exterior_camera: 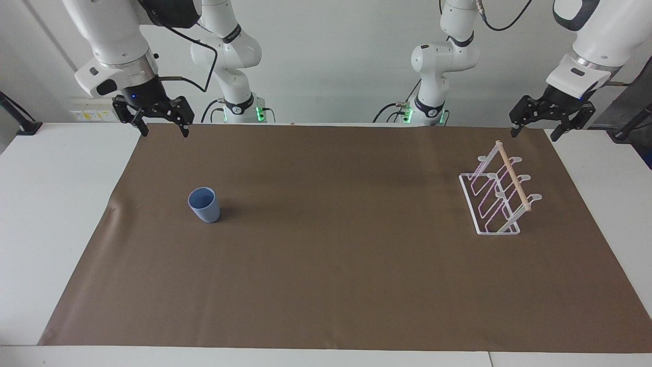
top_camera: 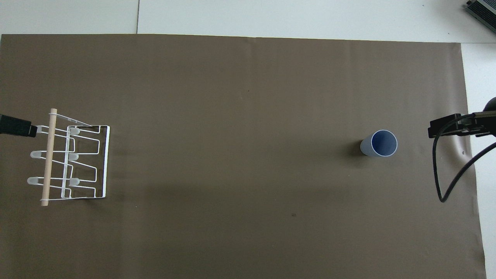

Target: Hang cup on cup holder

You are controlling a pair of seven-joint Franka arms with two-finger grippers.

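The light-blue cup stands upright, mouth up, on the brown mat toward the right arm's end of the table; it also shows in the overhead view. The white wire cup holder with its wooden dowel stands toward the left arm's end with nothing on its prongs. My right gripper is open and empty, up in the air over the mat's end on that arm's side, well apart from the cup. My left gripper is open and empty, in the air well above the holder.
The brown mat covers most of the white table. A black cable hangs from the right arm beside the cup. Two more arms stand at the table's edge between my arms.
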